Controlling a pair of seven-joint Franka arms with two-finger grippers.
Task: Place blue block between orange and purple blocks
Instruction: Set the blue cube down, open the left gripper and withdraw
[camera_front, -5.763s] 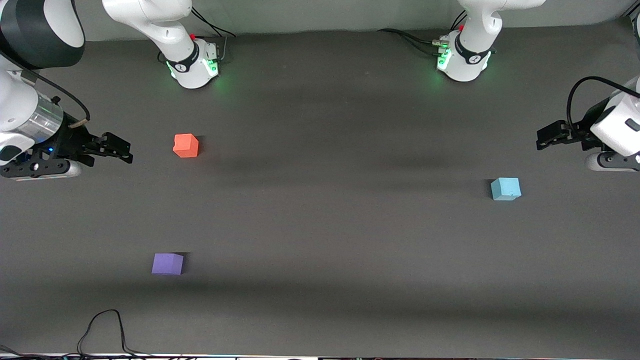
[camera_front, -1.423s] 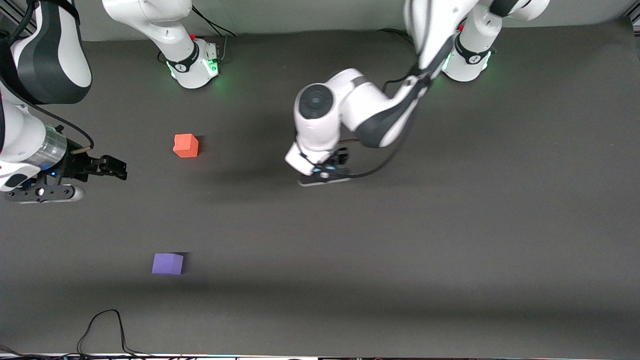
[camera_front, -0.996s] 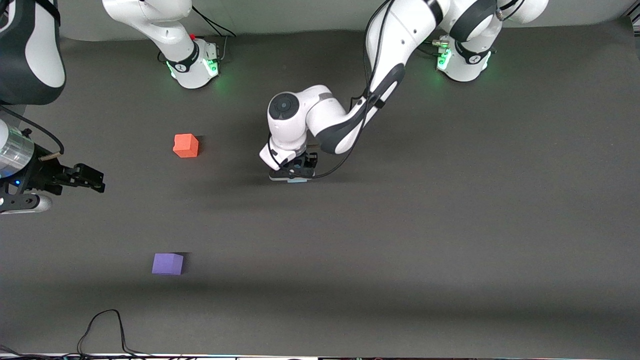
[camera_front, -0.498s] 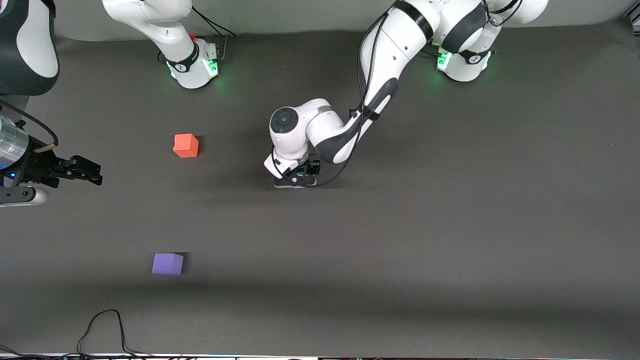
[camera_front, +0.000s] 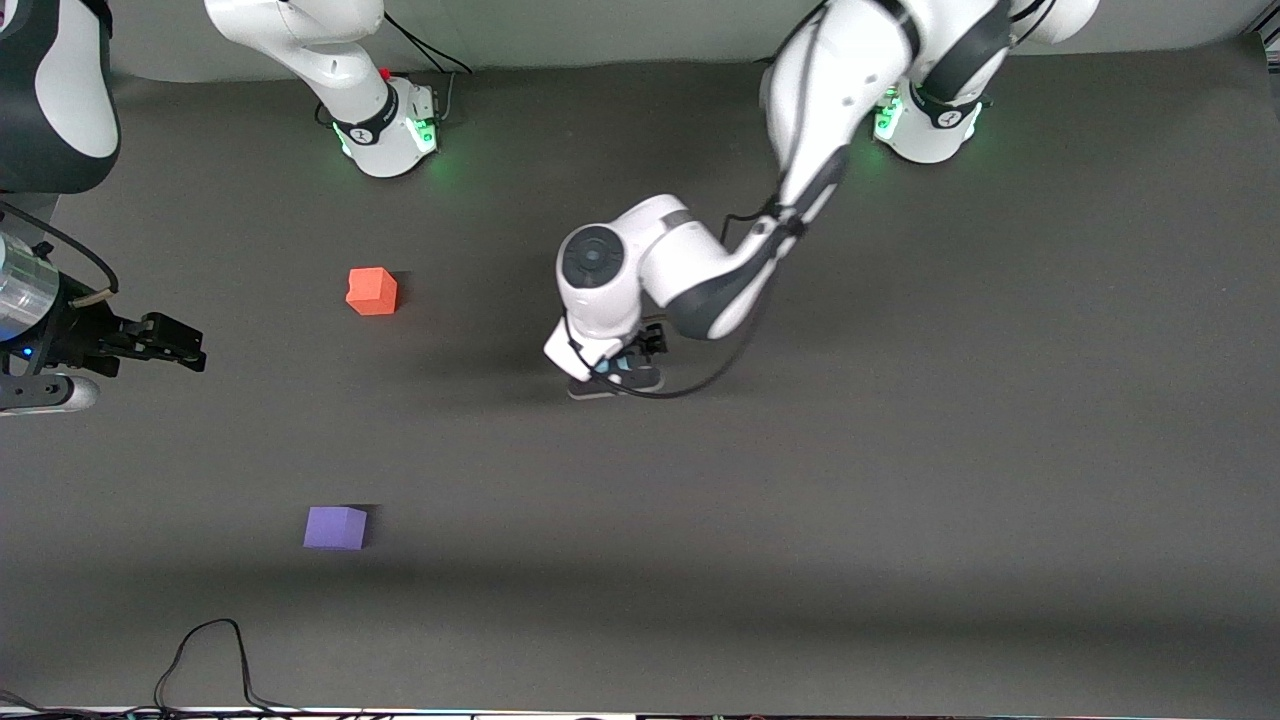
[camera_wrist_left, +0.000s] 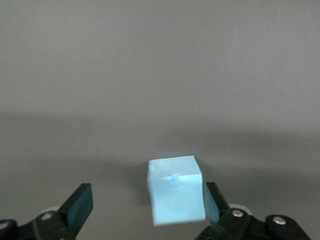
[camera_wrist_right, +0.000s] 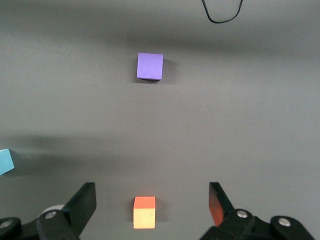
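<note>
Reaching from its base at the upper right of the front view, the left arm hangs its left pincer low over the middle of the dark surface, where the blue block shows only as a sliver under the wrist. The orange block sits at centre-left, the purple block at lower left. The right pincer waits at the left edge.

In the left wrist view, the blue block stands between the left pincer's spread fingers, touching neither.

In the right wrist view, the right pincer gapes open above the orange block; the purple block lies at upper centre, and the blue block peeks in at the left edge.
</note>
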